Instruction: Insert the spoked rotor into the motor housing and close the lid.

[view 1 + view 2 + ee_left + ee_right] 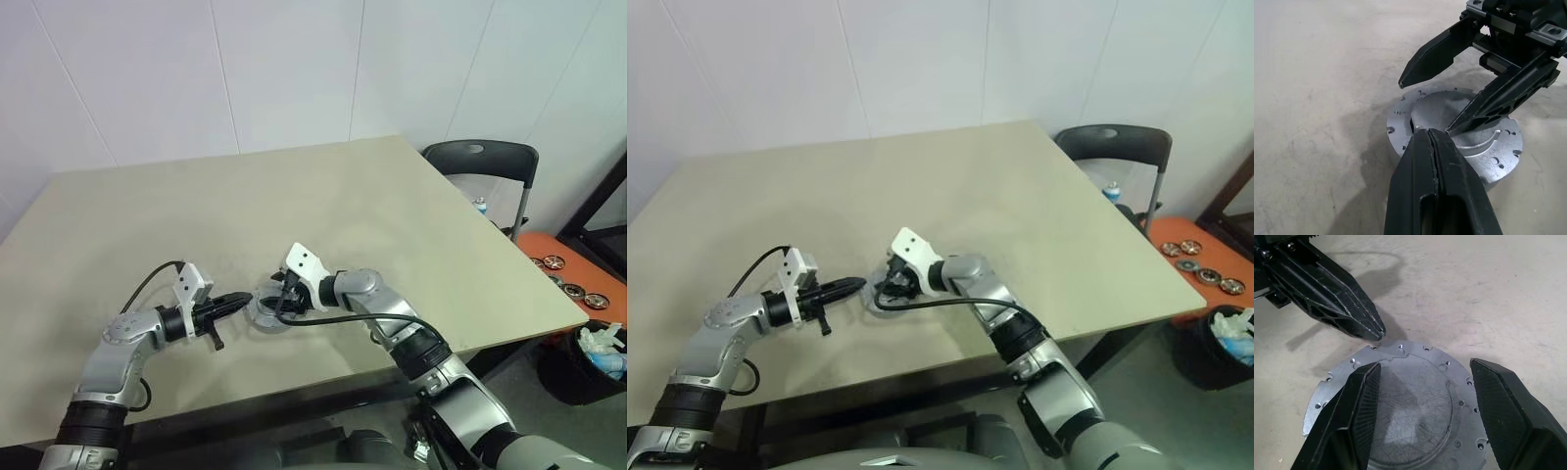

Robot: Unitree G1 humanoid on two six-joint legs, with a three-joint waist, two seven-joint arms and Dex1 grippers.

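The silver-grey lid (1411, 407), with small holes round its edge, lies flat on the squat motor housing (1492, 177) near the table's front edge. The housing's windings are covered. My right gripper (1425, 363) hangs open just above the lid, one finger on each side of its centre and nothing between them. My left gripper (1429, 131) is shut and empty, its tip at the lid's rim on the left side. In the left eye view both grippers (245, 297) (277, 299) meet over the lid (263, 313). The spoked rotor is hidden.
The beige table (323, 206) stretches far behind the parts. Past its right edge stand a black chair (480, 157), an orange surface with several round parts (573, 279), and a black bin holding rubbish (593, 357).
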